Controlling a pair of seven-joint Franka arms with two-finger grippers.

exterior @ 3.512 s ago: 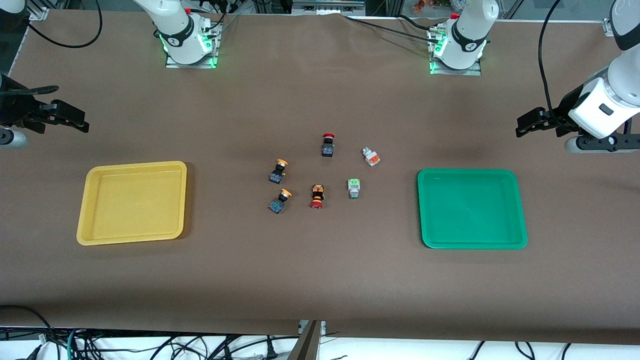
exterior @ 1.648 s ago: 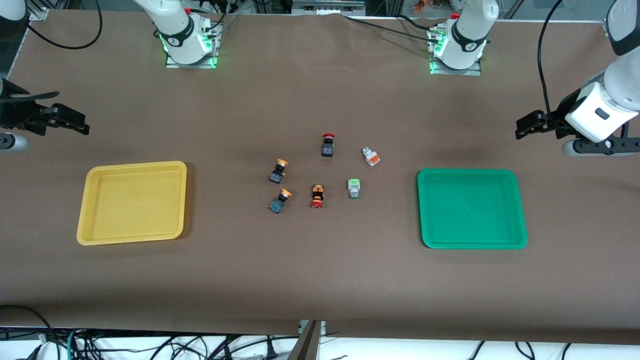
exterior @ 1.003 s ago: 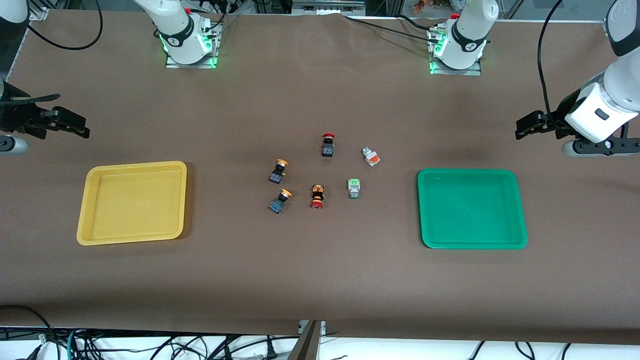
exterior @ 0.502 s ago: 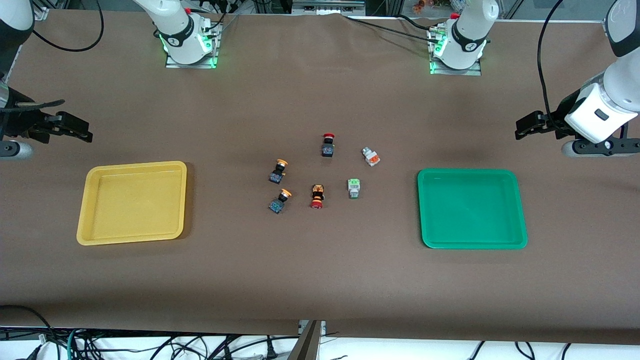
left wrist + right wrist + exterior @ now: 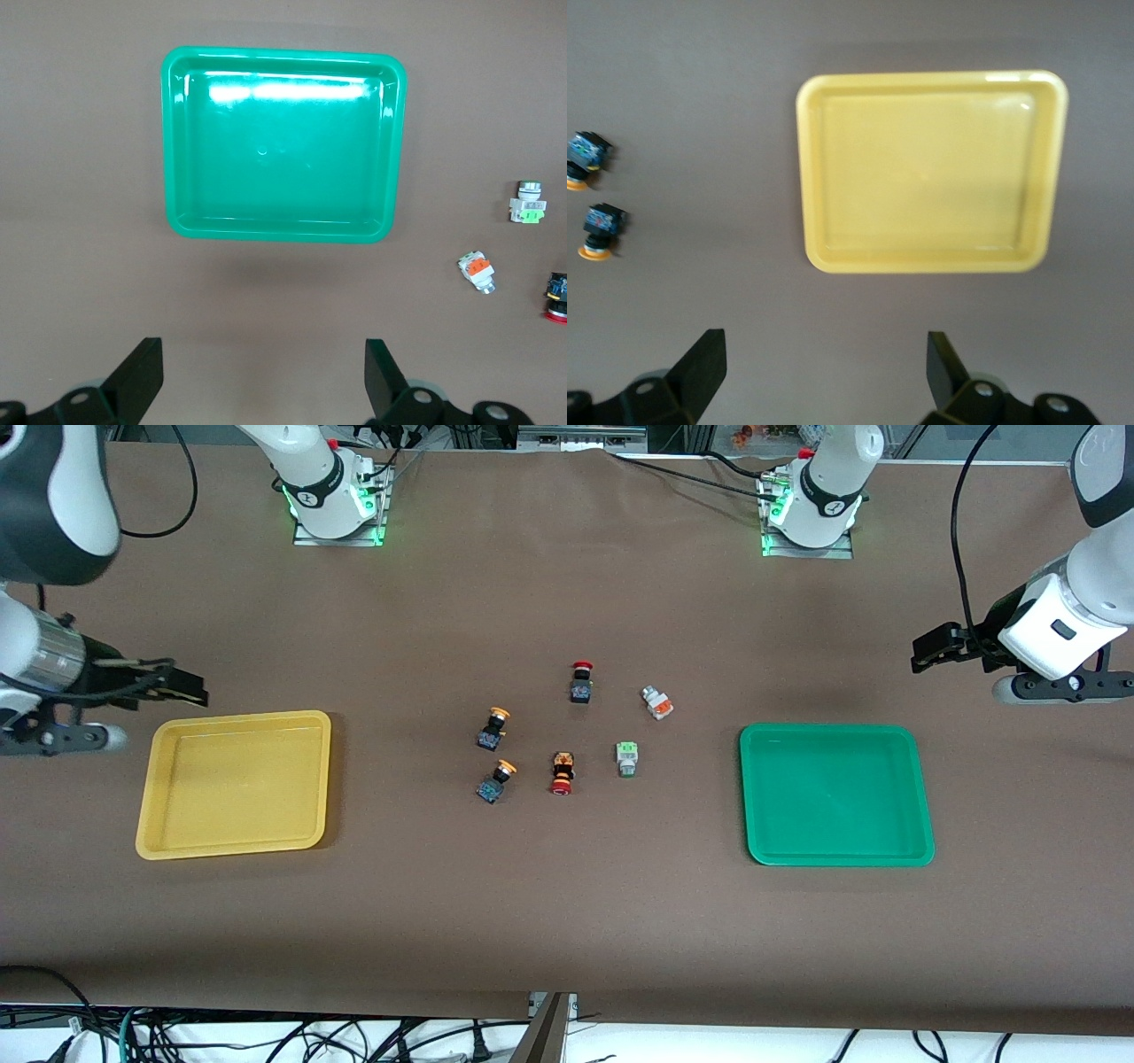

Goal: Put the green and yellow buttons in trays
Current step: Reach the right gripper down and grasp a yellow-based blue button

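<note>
Two orange-yellow capped buttons (image 5: 493,728) (image 5: 497,780) lie mid-table on dark bodies; they also show in the right wrist view (image 5: 585,158) (image 5: 601,228). A white-grey green-tipped button (image 5: 627,758) (image 5: 529,204) and an orange-tipped one (image 5: 656,702) (image 5: 477,271) lie toward the green tray (image 5: 833,730) (image 5: 279,55). The yellow tray (image 5: 239,716) (image 5: 930,80) is empty, as is the green one. My right gripper (image 5: 190,691) (image 5: 826,372) is open and empty over the table beside the yellow tray. My left gripper (image 5: 926,655) (image 5: 263,381) is open and empty over the table beside the green tray.
Two red-capped black switches (image 5: 581,682) (image 5: 562,772) lie among the buttons; one shows in the left wrist view (image 5: 556,297). The arm bases (image 5: 332,505) (image 5: 811,514) stand at the table's edge farthest from the front camera.
My right arm has swung in and its gripper has moved toward the yellow tray. My left gripper has hardly moved. The buttons and trays have not moved.
</note>
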